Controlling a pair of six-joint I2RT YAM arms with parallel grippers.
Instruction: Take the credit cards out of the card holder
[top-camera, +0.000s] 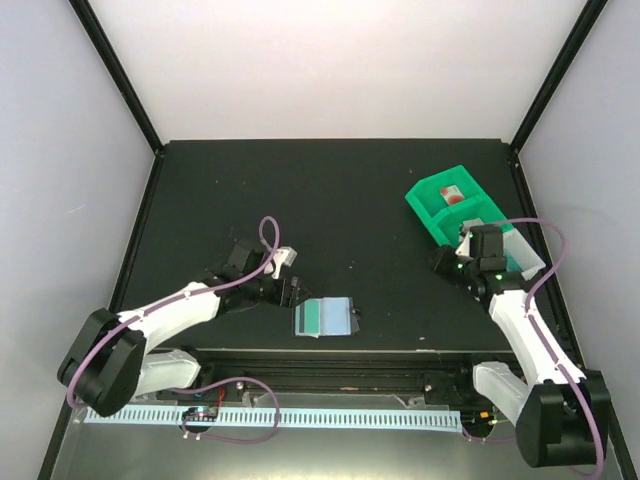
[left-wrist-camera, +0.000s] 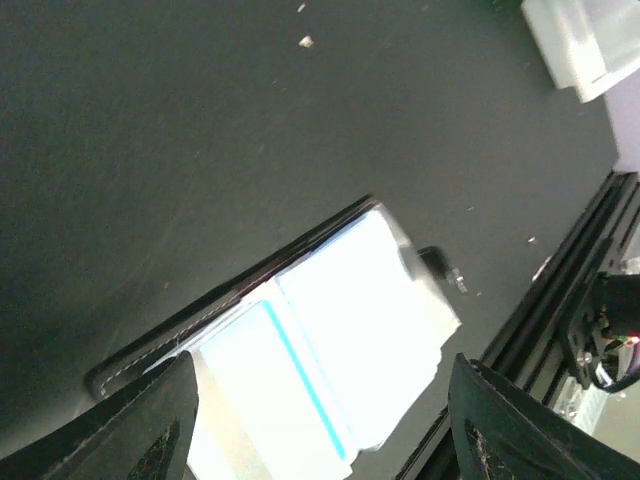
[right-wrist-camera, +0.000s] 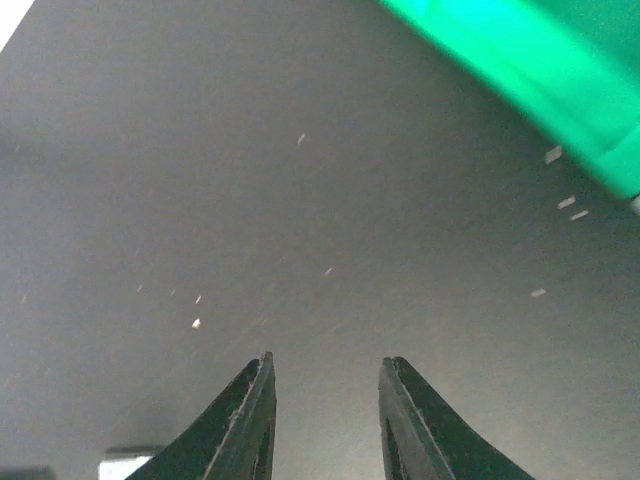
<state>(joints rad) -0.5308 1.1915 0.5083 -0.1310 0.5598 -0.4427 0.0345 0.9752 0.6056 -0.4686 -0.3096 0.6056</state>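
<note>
near the front edge of the black table (top-camera: 250, 190), the card holder (top-camera: 340, 316) lies flat and open, with its pale inside facing up. a teal-green card (top-camera: 313, 320) sits in its left half, still tucked in. in the left wrist view the card holder (left-wrist-camera: 340, 330) looks very bright and washed out, so i cannot make out the card well there. i can see the little black clasp tab (left-wrist-camera: 432, 262) sticking out past one edge.

my left gripper (top-camera: 293, 292) is just beside the left side of the holder. in its own view the left gripper (left-wrist-camera: 320, 365) has its two fingers (left-wrist-camera: 150, 430) spread wide, and the holder lies between them. they are not squeezing it.

my right gripper (top-camera: 447, 262) is well apart from the holder, over on the right next to the green bin (top-camera: 425, 205). its two fingers (right-wrist-camera: 245, 420) stand a little way apart, with only bare table between them. a red card (top-camera: 455, 193) lies inside the green bin. a clear bin (top-camera: 528, 250) sits just beside the green one, partly under my right arm.
</note>
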